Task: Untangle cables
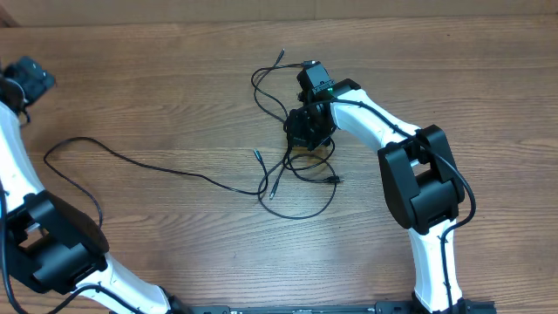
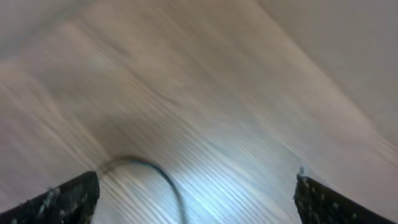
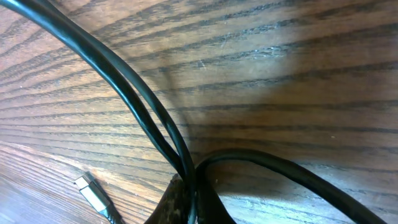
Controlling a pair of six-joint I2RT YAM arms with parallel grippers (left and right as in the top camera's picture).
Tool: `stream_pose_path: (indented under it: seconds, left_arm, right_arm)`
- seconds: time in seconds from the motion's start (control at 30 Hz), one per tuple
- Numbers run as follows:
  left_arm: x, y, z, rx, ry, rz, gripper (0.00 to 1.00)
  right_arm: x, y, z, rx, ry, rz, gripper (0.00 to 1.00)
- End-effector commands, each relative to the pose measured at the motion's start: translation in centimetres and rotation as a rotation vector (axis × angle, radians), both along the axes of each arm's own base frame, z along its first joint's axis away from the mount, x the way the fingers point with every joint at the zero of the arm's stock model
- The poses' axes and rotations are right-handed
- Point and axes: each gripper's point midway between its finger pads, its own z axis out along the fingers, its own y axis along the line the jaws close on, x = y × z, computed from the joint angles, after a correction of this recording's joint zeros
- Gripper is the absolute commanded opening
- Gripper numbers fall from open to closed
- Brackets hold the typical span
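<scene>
Nearest, the cables lay looped mid-table, strands of the knot being gripped by the clenched right gripper. Pulling apart was judged in hand; the far-off left gripper, held open, would be needed to pin a strand.

No text, label, brand, number or sign can be read in any of the three views.
</scene>
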Motion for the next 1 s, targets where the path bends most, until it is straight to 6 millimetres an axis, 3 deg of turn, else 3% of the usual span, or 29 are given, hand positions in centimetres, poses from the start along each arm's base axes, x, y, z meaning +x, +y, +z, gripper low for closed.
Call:
stream_pose_path:
  seconds: [0.0, 0.07, 0.23, 0.47, 0.6, 0.8, 0.97]
  left_arm:
    - [1.1, -6.0, 1.7, -0.215, -0.083, -0.207, 0.98]
    - [0.1, -8.8, 0.5, -0.326, -0.025, -0.244, 0.94]
    - [-2.3, -15.1, -3.8, -0.519, 0.179, -0.226, 0.94]
    - [-5.4, -25.1, -10.1, -0.612, 0.429, -0.372, 0.98]
    - [-8.2, -29.8, -12.6, -0.640, 0.566, -0.448, 0.94]
    - [-12.7, -34.1, -13.8, -0.680, 0.758, -0.487, 0.89]
    - [-13.9, -35.3, -14.0, -0.688, 0.816, -0.467, 0.87]
  right_arm:
    - [-2.4, -2.5, -6.0, -0.152, 0.091, 0.003, 0.04]
    - [-2.4, -2.5, -6.0, -0.151, 0.090, 0.003, 0.04]
    - [-2.4, -2.4, -6.0, -0.152, 0.089, 0.006, 0.05]
    - [-2.4, -2.3, -6.0, -0.150, 0.086, 0.005, 0.05]
    - [-2.4, -2.3, -6.0, -0.151, 0.087, 0.006, 0.05]
    - [-2.4, -2.4, -6.0, -0.151, 0.088, 0.009, 0.05]
    - [-2.5, -2.4, -6.0, -0.151, 0.089, 0.009, 0.05]
